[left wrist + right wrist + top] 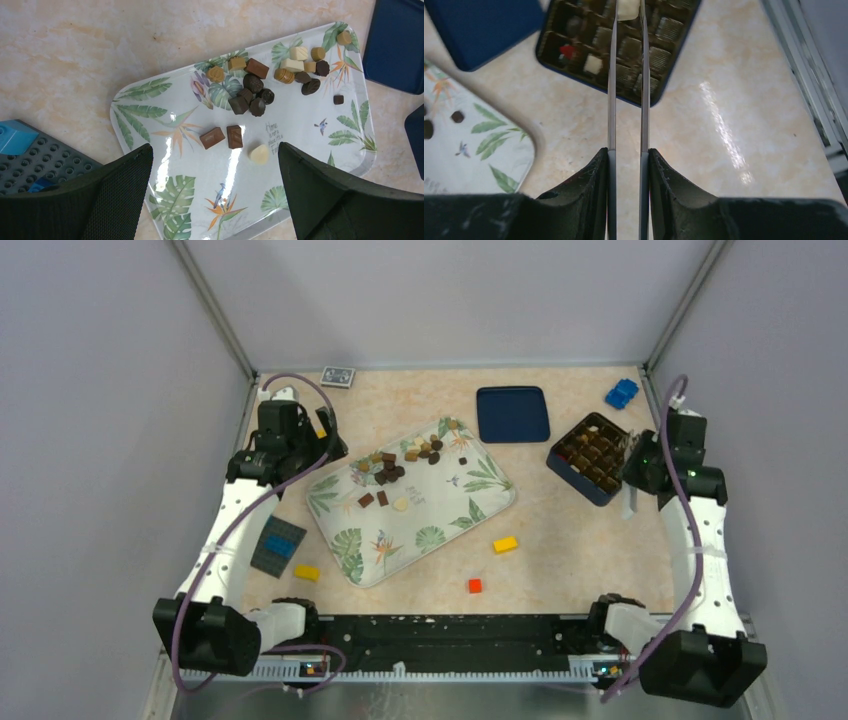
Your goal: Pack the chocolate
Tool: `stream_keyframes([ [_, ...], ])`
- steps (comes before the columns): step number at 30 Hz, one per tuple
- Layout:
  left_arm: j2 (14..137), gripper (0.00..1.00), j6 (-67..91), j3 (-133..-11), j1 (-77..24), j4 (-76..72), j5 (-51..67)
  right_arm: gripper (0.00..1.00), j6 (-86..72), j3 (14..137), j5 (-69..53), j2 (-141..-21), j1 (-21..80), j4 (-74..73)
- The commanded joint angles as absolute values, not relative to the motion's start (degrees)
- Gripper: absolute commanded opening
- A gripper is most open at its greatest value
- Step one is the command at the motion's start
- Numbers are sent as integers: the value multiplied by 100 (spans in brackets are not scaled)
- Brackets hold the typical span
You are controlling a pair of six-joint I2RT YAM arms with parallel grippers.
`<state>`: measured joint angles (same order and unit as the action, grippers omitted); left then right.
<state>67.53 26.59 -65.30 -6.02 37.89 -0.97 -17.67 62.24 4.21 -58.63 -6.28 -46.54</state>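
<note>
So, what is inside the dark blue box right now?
A brown divided insert, with one cream piece and a small red thing in its cells. The tongs cover two thin strips of cells.

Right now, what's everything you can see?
tray: one, white with green leaves, middle
chocolates: many, brown and cream, on tray
box: one, dark blue, right of tray
lid: one, dark blue, behind tray
loose toy bricks: four, yellow, red, blue, around tray
baseplate: one, grey, left of tray
small patterned card: one, bluish, far edge
tweezers: one, silver, tips over box
left gripper: one, black, open above tray
right gripper: one, black, shut on tweezers
</note>
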Motion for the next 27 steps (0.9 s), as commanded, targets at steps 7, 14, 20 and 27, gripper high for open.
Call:
stream_keyframes([
  [7, 6670, 99, 2618, -6440, -571, 3566, -66, 3, -1863, 6155, 31, -6375, -1317, -4846],
  [14, 6665, 99, 2624, -6395, -571, 3575, -83, 4, -1940, 5806, 228, -6328, -1362, -4604],
  [20, 6666, 99, 2600, -6418, -571, 3582, -131, 5, -1936, 5724, 265, -6388, -1370, -4574],
  [27, 6701, 99, 2611, -6397, -571, 3551, -62, 34, -1934, 5738, 249, -6385, -1370, -4487],
])
